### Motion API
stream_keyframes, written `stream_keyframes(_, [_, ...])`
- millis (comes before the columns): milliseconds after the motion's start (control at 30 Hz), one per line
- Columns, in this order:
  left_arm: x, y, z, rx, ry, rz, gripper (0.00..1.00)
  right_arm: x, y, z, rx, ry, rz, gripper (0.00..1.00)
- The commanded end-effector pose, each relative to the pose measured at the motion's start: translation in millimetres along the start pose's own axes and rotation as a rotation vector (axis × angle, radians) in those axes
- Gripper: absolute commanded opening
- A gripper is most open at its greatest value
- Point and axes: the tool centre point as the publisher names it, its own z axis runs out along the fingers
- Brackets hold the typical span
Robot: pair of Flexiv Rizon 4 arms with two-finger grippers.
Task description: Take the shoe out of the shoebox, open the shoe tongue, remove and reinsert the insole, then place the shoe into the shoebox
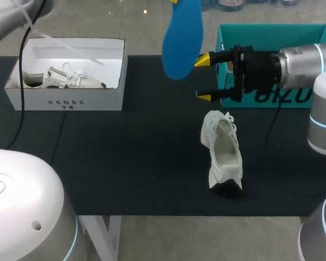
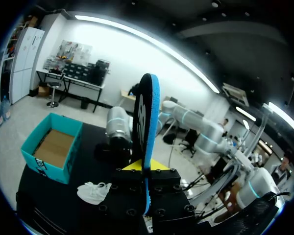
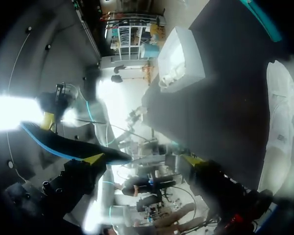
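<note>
Pinching the insole (image 2: 149, 112) in my left hand (image 2: 144, 169), right hand (image 1: 202, 78) spread, I'm probably facing reinsertion, aiming it into the shoe (image 1: 225, 155).

Silver-white arm segments (image 1: 301, 60), blue-lit joint rings (image 1: 321, 124), black tool (image 1: 203, 78), yellow fingertips (image 1: 204, 60), thin black cable (image 1: 23, 70)

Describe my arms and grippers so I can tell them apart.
The right arm is silver-grey, cylindrical, with a light-blue ring; the right gripper black with two yellow tips. The left gripper is black, bolted, yellow-tipped; a black cable hangs by the grey left arm.
</note>
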Motion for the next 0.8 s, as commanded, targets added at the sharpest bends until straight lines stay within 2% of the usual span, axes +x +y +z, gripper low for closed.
stream_keyframes(33, [0.4, 0.2, -0.4, -0.002, -0.001, 0.0, 0.0, -0.1, 0.5, 1.7, -0.001, -0.002, 0.001, 1.0])
stream_keyframes(233, [0.4, 0.2, -0.4, -0.002, -0.001, 0.0, 0.0, -0.1, 0.5, 1.7, -0.001, -0.002, 0.001, 1.0])
stream_keyframes(500, [0.4, 0.2, -0.4, -0.002, -0.001, 0.0, 0.0, 7.6, 28.1, -36.5, 0.02, 0.012, 0.004, 1.0])
stream_keyframes(700, [0.4, 0.2, -0.4, -0.002, -0.001, 0.0, 0.0, 23.2, 46.5, -52.9, 0.022, 0.012, -0.025, 1.0])
stream_keyframes(800, [0.4, 0.2, -0.4, -0.002, -0.001, 0.0, 0.0, 30.8, 50.0, -59.5, 0.02, 0.013, -0.042, 1.0])
